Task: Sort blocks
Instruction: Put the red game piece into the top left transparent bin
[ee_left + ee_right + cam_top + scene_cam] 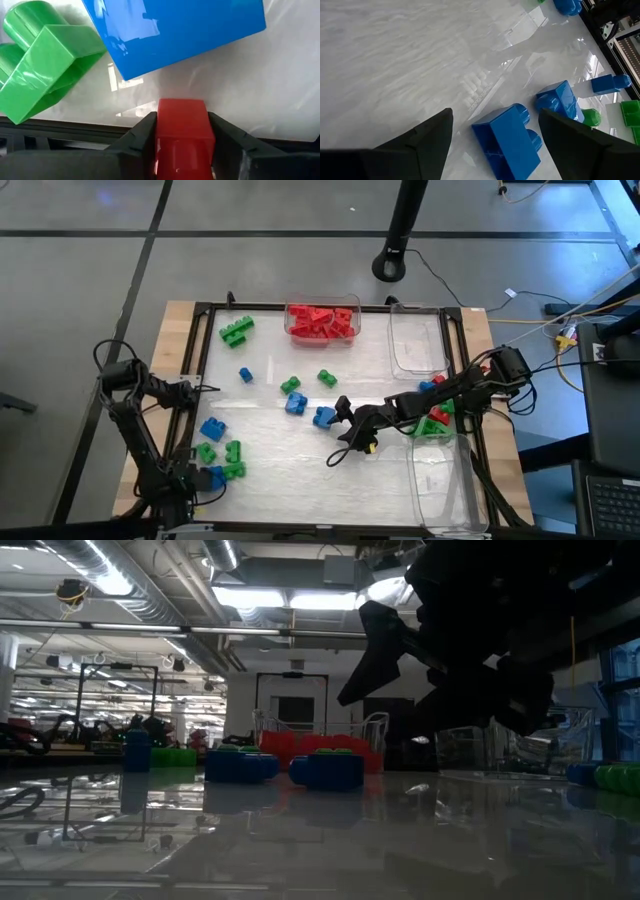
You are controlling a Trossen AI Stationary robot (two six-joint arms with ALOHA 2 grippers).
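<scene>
My left gripper (197, 476) is low at the table's near left corner, shut on a red block (182, 131). A blue block (175, 30) and a green block (42, 65) lie just ahead of it. My right gripper (340, 413) reaches to the table's middle and hangs open above a blue block (507, 140); its fingers are well above the block without touching it. A second blue block (559, 102) lies just beyond. In the low view both blue blocks (330, 768) rest flat on the table, and the right gripper (385, 660) is raised above them. My left gripper pinches the red block between its two fingers (142, 135), one on each side face (162, 125). The block's front end sticks out past the fingertips toward the blue block. Whether it rests on the table or is lifted, I cannot tell.
A clear bin (322, 320) at the far edge holds red blocks, with an empty clear bin (418, 340) beside it. Bins (440, 480) stand along the right edge, with green and red blocks (435, 420) lying between them. Loose green and blue blocks (236, 330) are scattered over the left half.
</scene>
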